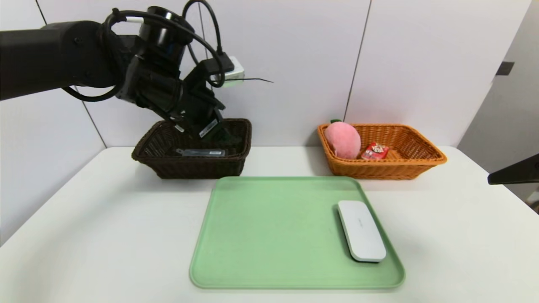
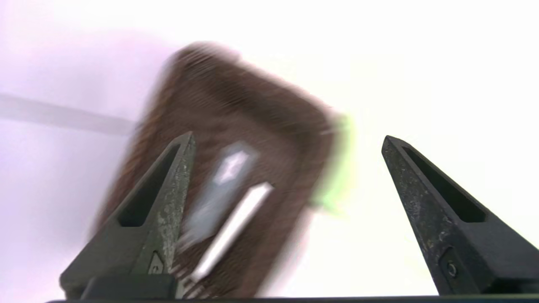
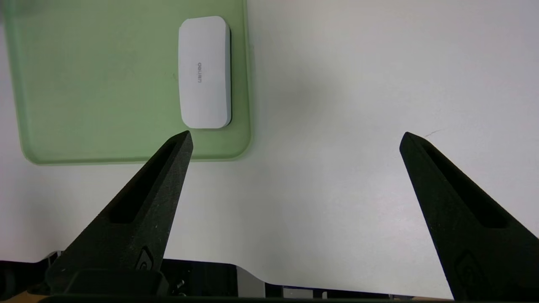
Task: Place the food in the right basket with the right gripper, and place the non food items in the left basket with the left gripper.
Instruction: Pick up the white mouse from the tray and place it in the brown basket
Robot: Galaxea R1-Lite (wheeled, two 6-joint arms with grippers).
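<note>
You have the white bench spread before you, with the green tray lying at its middle. At about 11 o'clock from the tray sits the dark brown left basket; at about 1 o'clock sits the orange right basket. Both stand against the far wall, well apart from each other.

Your left hand hangs over the left basket, tilted down toward its inside, and the left wrist view shows its fingers spread wide with nothing between them. Below it, on the basket floor, lie the grey transparent case and the white marker side by side — both blurred in that view. In the head view the case shows at about 6 o'clock from the hand, close beneath it.

The white oblong case rests on the tray near its right edge, at roughly 4 o'clock from the tray's centre, well apart from the left hand.

In the right basket the pink plush peach leans in the left end, and the small red drink carton lies just beside it at 3 o'clock.

Your right hand hovers above bare bench beside the tray's right edge — its fingers stand wide apart, holding nothing, with the oblong case near one fingertip.
</note>
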